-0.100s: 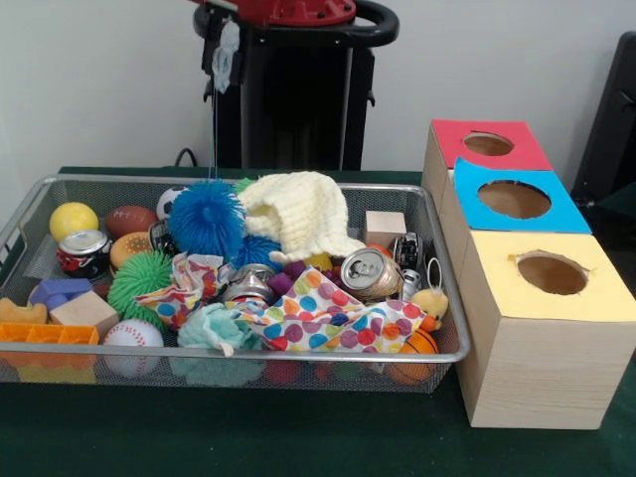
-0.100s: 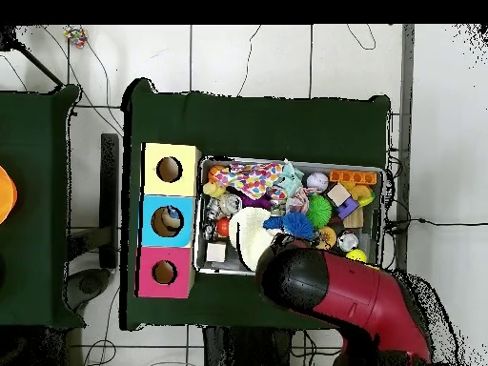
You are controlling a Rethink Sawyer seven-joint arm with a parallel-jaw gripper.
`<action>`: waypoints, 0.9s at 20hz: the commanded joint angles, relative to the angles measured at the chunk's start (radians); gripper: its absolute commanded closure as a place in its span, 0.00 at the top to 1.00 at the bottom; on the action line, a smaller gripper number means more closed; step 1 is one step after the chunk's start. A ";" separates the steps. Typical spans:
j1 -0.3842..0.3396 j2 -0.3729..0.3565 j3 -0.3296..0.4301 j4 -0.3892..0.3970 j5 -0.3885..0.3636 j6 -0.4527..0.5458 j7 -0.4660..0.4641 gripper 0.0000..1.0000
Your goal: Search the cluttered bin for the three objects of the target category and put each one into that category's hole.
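On the green table (image 1: pixel 298 447) a wire bin (image 1: pixel 248 360) stands full of clutter; nearest lie a polka-dot cloth (image 1: pixel 328 320), a baseball (image 1: pixel 132 335) and an orange block (image 1: pixel 45 335); further in sit a dented can (image 1: pixel 370 273), a green spiky ball (image 1: pixel 139 278) and a blue spiky ball (image 1: pixel 206 217) touching a cream knit cloth (image 1: pixel 303 214); beside the bin stand yellow (image 1: pixel 547 328), blue (image 1: pixel 512 204) and red (image 1: pixel 487 146) boxes with holes; the red arm (image 2: pixel 334 286) overhangs the bin's edge; its claw is hidden, so I cannot tell its state.

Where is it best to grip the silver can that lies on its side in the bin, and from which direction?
Probably from above, closing across the round body of the silver can. It lies tilted, one end facing the front camera, on the polka-dot cloth, with its upper side uncovered.
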State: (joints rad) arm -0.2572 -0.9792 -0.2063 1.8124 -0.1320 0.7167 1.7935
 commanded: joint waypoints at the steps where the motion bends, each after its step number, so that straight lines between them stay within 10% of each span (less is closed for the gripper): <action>1: 0.011 -0.036 0.022 -0.064 0.026 0.144 0.112 0.00; 18: 0.001 0.005 0.044 -0.016 0.032 0.023 0.135 0.00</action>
State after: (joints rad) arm -0.2550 -1.0023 -0.2068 1.7937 -0.1291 0.7469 1.7935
